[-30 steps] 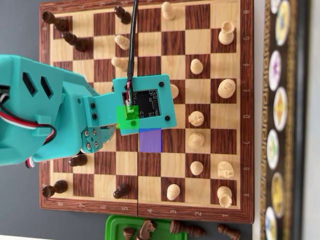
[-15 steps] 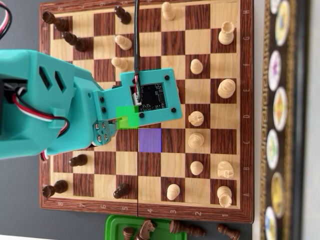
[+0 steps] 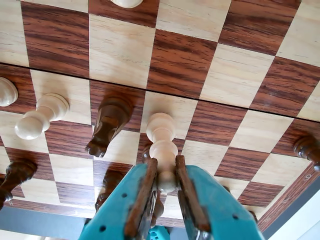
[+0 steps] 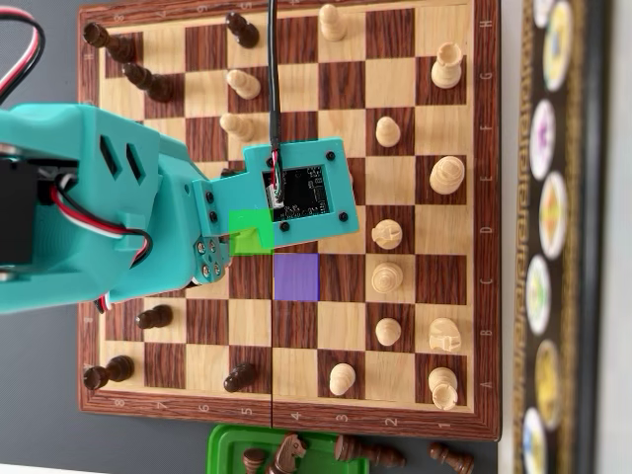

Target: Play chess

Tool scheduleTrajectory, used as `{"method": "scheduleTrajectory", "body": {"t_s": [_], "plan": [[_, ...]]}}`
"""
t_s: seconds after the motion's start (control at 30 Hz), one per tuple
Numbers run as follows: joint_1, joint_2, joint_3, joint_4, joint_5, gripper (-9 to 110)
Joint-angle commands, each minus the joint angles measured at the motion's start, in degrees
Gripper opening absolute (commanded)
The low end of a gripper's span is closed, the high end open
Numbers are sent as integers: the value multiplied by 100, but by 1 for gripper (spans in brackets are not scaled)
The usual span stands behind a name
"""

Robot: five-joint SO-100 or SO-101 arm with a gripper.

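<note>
Pale wooden chess pawn (image 3: 161, 150) stands upright, long axis vertical to the wooden chessboard (image 3: 235, 75), clamped by its stem between the teal gripper's (image 3: 164, 176) narrowed fingers.

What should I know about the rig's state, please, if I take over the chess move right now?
Claw: shut on the light pawn, gripping its stem, seen in the wrist view.
Chessboard: green square partly under the arm, purple square beside it, unoccupied.
Dark knight stands close beside the held pawn.
Captured dark pieces lie by the green tray off the board.
Done: pawn grasped. Left: probably place it on green, release, withdraw.
</note>
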Motion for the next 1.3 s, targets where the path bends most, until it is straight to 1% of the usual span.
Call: {"method": "scheduleTrajectory", "body": {"t_s": [0.0,0.3,0.43,0.8,1.27], "plan": [[-35,35,-53,-53,9,3],[0,26,-70,-79,-9,3],[-26,26,-35,-264,-18,3],[9,26,-18,-53,-18,3],[44,26,-18,-97,-176,3]]}}
